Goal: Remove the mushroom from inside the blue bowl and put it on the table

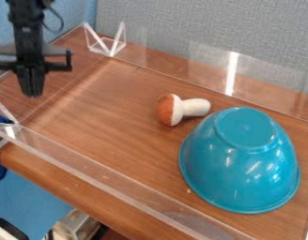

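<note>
Turquoise and glossy, the upturned deep plastic bowl [239,161] sits mouth-down on the brown wood-grain tabletop [119,127] in the camera view, beside the small toy mushroom with orange-brown cap and thick white stem [177,110]. The mushroom lies on its side on the wood, outside the bowl, stem end towards the bowl's rounded flank; whether the two touch cannot be confirmed. Principal risk, as judged: the task appears met, so any further approach could only undo it. A low sweep of the arm might nudge the bowl, whose wall would then push the mushroom along the wood. The rounded cap could also let the mushroom roll if knocked. Secondary risk: the clear acrylic wall near the arm could be struck should the arm descend carelessly. As to pose, the black gripper [33,82] hangs at the far left of the view, pointing downward, blurred, well apart from both objects. Its jaws are closed together, with nothing seen in their grasp.
</note>
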Controlling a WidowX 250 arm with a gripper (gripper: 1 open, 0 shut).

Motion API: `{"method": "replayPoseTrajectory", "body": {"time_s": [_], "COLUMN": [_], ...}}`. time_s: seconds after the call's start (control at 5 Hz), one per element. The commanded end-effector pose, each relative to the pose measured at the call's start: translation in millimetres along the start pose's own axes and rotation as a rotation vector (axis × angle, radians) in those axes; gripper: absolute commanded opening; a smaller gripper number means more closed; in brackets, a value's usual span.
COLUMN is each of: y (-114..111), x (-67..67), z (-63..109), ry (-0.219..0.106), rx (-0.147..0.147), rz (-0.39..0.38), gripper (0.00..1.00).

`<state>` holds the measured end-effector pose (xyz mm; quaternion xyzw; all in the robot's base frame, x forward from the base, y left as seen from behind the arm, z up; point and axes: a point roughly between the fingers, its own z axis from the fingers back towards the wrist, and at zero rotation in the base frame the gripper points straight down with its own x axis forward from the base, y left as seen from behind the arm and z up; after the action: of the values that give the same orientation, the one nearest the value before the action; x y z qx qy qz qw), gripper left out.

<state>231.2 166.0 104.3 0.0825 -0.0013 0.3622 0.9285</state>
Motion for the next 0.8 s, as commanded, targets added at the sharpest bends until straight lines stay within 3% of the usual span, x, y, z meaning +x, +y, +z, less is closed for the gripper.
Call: {"method": "replayPoseTrajectory", "body": {"time_s": [0.0,0.2,0.6], "y": [3,4,-3], "x": [-16.6,-31.2,-38.2], "z": [23.6,29.3,34.3], "ry": [-0.037,-0.027,-0.023], "rx": [-0.002,0.011,0.027], "rz": [0.008,0.025,-0.069], "gripper": [0.00,0.00,0.00]}}
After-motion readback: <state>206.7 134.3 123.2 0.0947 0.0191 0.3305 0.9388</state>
